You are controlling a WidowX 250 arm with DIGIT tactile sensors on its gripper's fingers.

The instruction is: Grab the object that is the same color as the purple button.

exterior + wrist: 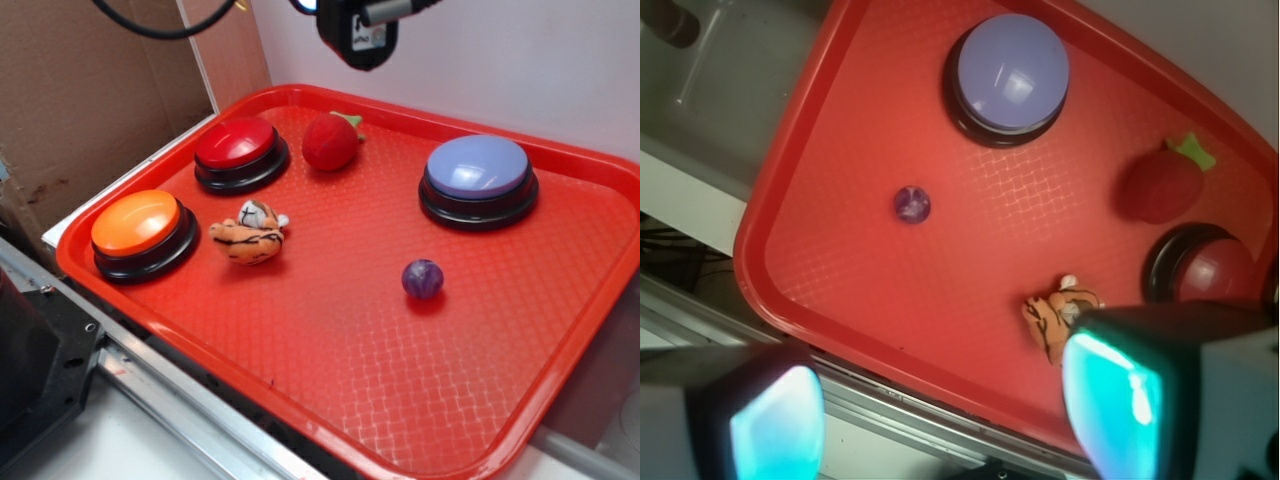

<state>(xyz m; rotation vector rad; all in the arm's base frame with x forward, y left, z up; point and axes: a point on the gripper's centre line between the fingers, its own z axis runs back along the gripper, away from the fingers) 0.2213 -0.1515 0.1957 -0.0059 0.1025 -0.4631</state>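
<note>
A small glossy dark-purple ball (423,279) lies on the red tray (330,380), just in front of the purple button (478,180), a pale lavender dome on a black base. From the wrist view the ball (911,204) sits left of centre and the purple button (1008,75) near the top. My gripper (945,415) hangs high above the tray with its two cyan-padded fingers (1110,405) wide apart and nothing between them. In the exterior view only the arm's black body (357,35) shows at the top edge.
A red-domed button (240,152), an orange-domed button (140,232), a red plush strawberry (331,141) and a small plush tiger (250,234) share the tray. A cardboard wall (90,90) stands to the left, and a metal rail (190,400) runs along the front.
</note>
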